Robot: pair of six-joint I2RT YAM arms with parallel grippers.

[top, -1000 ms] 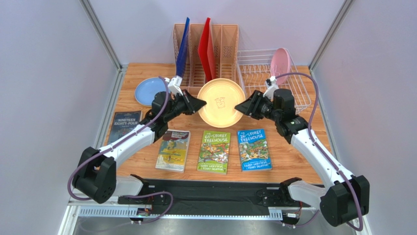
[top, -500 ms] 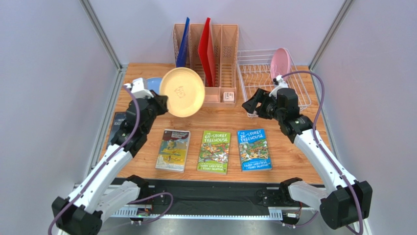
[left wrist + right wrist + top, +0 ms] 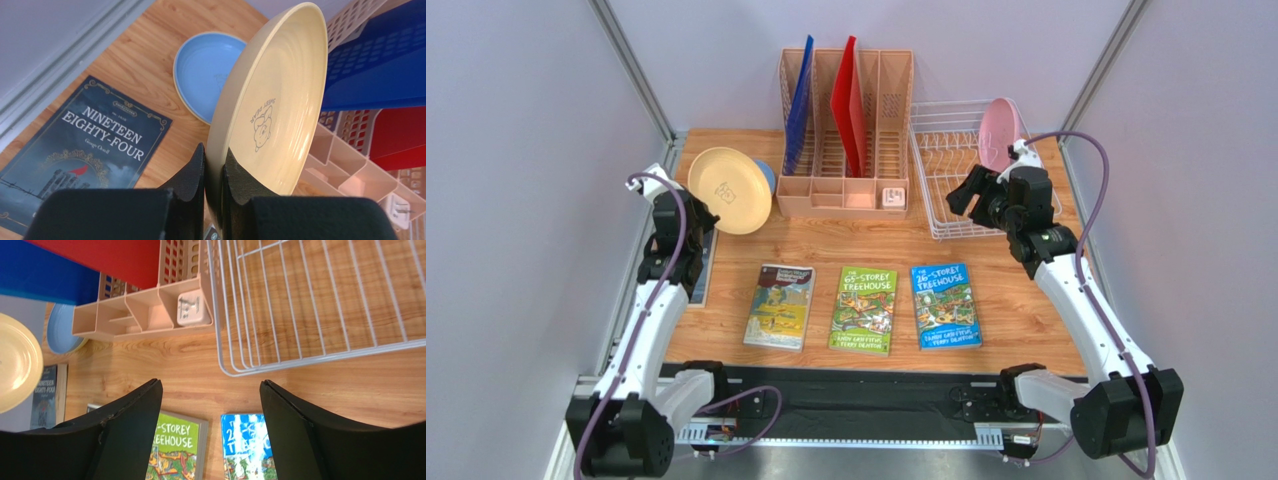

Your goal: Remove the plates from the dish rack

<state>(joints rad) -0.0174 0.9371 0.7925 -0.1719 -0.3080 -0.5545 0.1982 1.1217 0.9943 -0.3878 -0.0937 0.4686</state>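
One cream plate (image 3: 272, 95), rim pinched in left gripper (image 3: 214, 152), tilted near blue plate (image 3: 200, 70), likely for stacking; right gripper (image 3: 211, 386) spread by dish rack (image 3: 325, 356), pink plate (image 3: 998, 130) next.

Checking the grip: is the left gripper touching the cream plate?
Touching. The left wrist view shows the left gripper shut on the cream plate, both fingers pressed against its lower rim.
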